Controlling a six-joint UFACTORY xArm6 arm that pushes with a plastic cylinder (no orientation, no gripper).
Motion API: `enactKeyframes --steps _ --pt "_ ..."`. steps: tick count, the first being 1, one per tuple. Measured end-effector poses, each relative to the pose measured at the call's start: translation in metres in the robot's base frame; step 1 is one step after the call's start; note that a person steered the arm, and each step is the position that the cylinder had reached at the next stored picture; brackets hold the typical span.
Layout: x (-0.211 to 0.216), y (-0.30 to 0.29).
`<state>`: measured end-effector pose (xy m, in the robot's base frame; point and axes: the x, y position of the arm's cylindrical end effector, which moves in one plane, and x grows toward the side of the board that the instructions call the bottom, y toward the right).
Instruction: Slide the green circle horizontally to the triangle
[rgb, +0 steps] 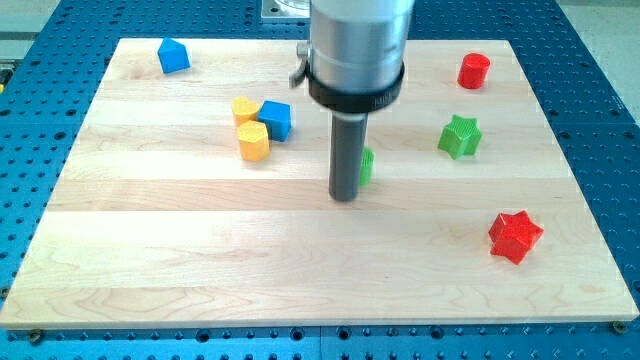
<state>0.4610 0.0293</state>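
The green circle (367, 166) lies near the board's middle, mostly hidden behind my rod; only its right edge shows. My tip (345, 197) rests on the board just left of and slightly below it, touching or nearly touching. The blue triangle-like block (173, 55) sits at the view's top left. A blue cube (276, 120) sits left of the rod, against two yellow blocks (247, 108) (254, 142).
A green star (460, 137) lies to the right of the circle. A red cylinder (474, 71) is at the top right and a red star (515, 236) at the lower right. The wooden board (200, 260) lies on a blue perforated table.
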Motion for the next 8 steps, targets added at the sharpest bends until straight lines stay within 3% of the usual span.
enactKeyframes --steps 1,2,3,6,8 --pt "0.011 0.011" --pt "-0.012 0.018" --pt "-0.073 0.02" --pt "-0.071 0.028" --pt "-0.078 0.084"
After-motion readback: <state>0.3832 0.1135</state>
